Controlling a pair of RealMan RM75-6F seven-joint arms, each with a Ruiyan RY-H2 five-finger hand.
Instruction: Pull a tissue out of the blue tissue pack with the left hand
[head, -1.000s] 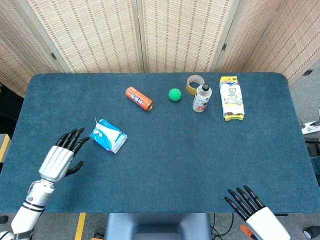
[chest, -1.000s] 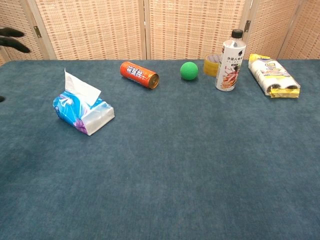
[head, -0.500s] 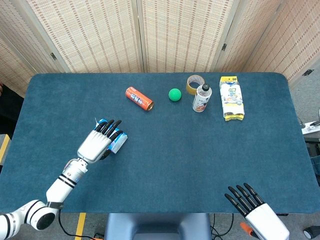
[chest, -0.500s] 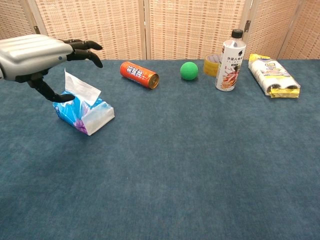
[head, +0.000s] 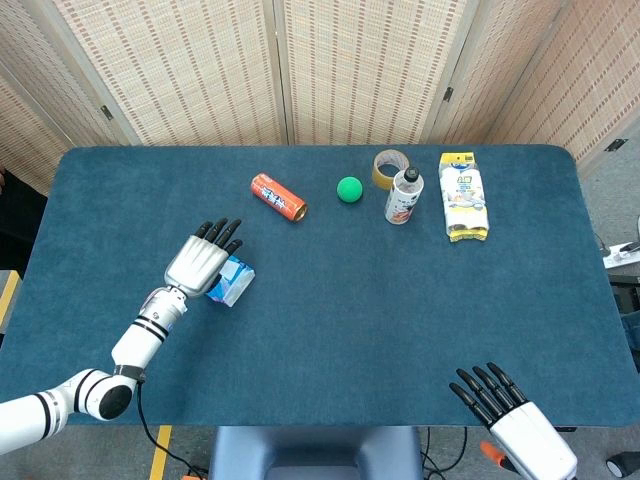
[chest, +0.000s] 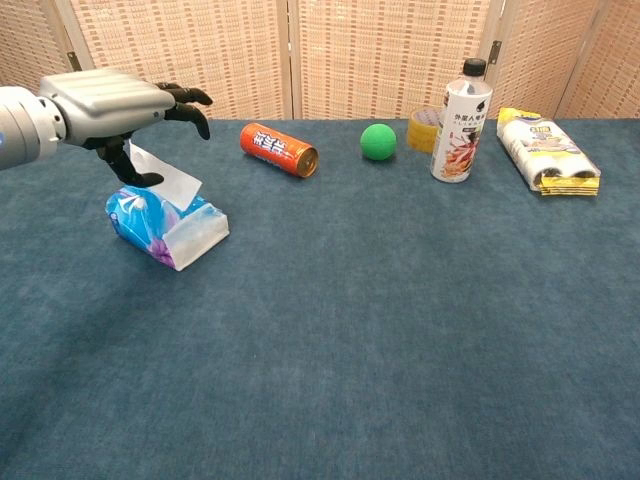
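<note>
The blue tissue pack (chest: 165, 225) lies on the left part of the blue table, with a white tissue (chest: 167, 176) sticking up from its top. In the head view only the pack's right part (head: 234, 281) shows from under my hand. My left hand (chest: 108, 105) hovers over the pack's far left side, fingers stretched out and apart. Its thumb (chest: 128, 167) points down beside the tissue, and nothing is pinched. From above, the left hand (head: 200, 261) covers the left part of the pack. My right hand (head: 508, 417) sits at the table's near right edge, fingers spread, holding nothing.
An orange can (chest: 278, 149) lies on its side behind the pack. Further right along the back stand a green ball (chest: 378, 141), a tape roll (chest: 422, 128), a white bottle (chest: 460, 122) and a yellow-edged packet (chest: 548, 152).
My left hand came in from the left of the pack, sank over it and now sits a little further back above the tissue. The right hand has barely moved.
</note>
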